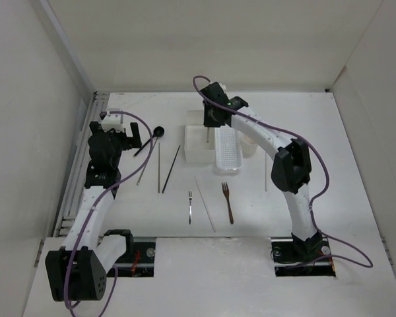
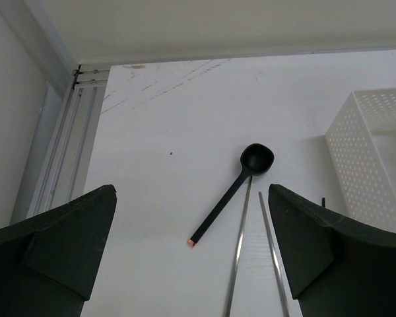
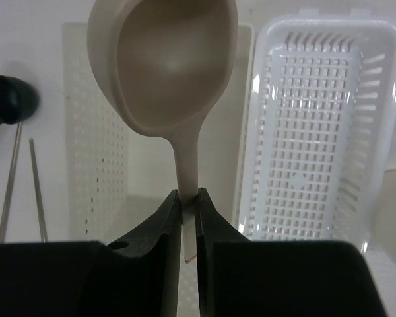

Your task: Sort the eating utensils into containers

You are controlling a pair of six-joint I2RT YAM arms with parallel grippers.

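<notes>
your right gripper (image 3: 189, 198) is clamped on the pale spoon (image 3: 165, 66), so centre it over the square box (image 3: 86, 165) at frame centre before releasing; left gripper (image 2: 191, 198) sits with jaws apart.

White table top (image 1: 356, 172), faint scuff marks (image 2: 160, 79) at its far left, aluminium rail frame (image 1: 72, 188) along its left edge, plain white walls (image 1: 211, 46) around

The basket (image 3: 323, 25) looks glossy plastic, the beige spoon (image 3: 162, 59) matt, the chopsticks (image 2: 239, 244) shiny metal.

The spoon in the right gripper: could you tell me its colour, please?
Pale beige spoon, best seen in the right wrist view.
</notes>
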